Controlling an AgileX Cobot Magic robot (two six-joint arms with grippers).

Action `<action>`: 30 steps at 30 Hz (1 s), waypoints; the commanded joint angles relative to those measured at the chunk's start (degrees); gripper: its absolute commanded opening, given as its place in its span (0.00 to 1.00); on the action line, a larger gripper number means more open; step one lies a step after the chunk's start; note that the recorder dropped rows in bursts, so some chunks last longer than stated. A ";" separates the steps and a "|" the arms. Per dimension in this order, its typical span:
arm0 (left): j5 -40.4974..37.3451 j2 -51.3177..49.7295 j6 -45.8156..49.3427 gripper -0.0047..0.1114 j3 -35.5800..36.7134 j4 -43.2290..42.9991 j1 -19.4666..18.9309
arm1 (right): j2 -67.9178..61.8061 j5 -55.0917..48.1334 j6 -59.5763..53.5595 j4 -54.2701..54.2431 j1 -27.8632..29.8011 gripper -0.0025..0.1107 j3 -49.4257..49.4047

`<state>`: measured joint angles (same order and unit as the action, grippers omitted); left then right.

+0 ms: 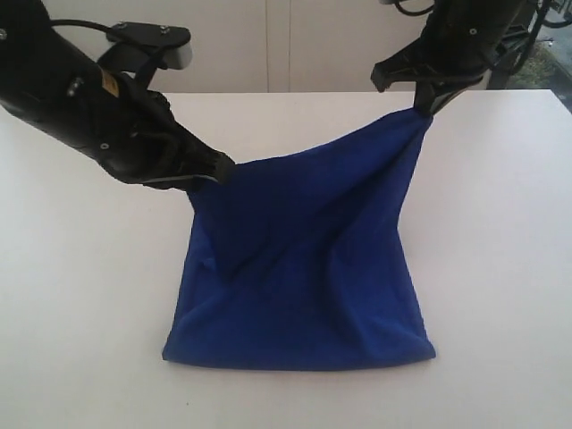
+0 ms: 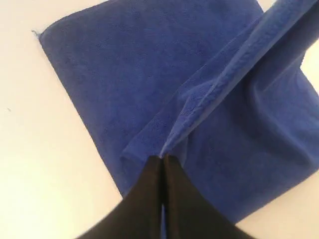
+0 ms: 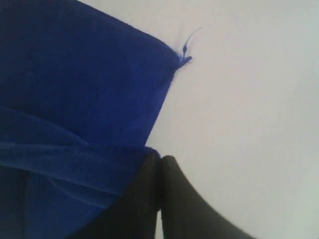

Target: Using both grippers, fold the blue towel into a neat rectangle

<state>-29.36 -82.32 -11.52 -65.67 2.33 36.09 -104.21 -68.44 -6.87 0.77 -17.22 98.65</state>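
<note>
Pinching opposite upper corners, the left gripper (image 1: 219, 167) and right gripper (image 1: 423, 105) held the blue towel (image 1: 304, 268) lifted, its lower edge resting on the white table (image 1: 80, 313); soft, light and limp, it likely handled best by its hemmed corners; no containers showed.

A plain white counter (image 1: 500, 268) fills most of the room in view, evenly lit. Behind it stands a pale wall (image 1: 295, 45) with vertical panel seams.

Bright, even light; worktop (image 1: 500, 268) near washed out, faint soft shadows; wrist views soft, close tool fingers (image 2: 149, 199) blurred.
</note>
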 commanded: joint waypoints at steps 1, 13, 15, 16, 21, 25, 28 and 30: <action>-5.08 4.32 1.03 0.04 0.26 0.56 0.00 | 3.74 -1.52 -0.82 -0.26 -2.24 0.02 -0.06; -13.18 11.21 11.52 0.04 0.26 14.45 0.00 | 13.09 -1.52 -0.96 -2.93 -2.33 0.02 -5.66; -14.70 11.74 11.52 0.04 0.26 15.10 0.00 | 15.22 -1.52 -1.06 -4.22 -2.33 0.02 -8.66; -15.51 12.25 11.52 0.04 0.26 15.23 0.00 | 16.33 -1.52 -1.51 -4.82 -2.33 0.02 -10.39; -18.48 15.10 11.96 0.04 0.26 15.75 0.00 | 21.11 -1.52 -4.01 -10.03 -2.33 0.02 -18.06; -21.05 18.35 12.92 0.04 0.26 17.66 0.00 | 25.21 -1.52 -4.72 -12.11 -2.33 0.02 -22.63; -23.65 20.59 13.56 0.04 0.26 20.19 0.00 | 28.58 -1.52 -5.20 -13.46 -2.33 0.02 -25.16; -25.30 21.81 14.62 0.04 0.26 22.21 0.00 | 31.09 -1.52 -6.25 -14.70 -2.33 0.02 -26.72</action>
<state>-51.45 -62.52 1.67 -65.67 21.22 36.09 -76.05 -69.94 -11.42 -12.34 -19.50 73.78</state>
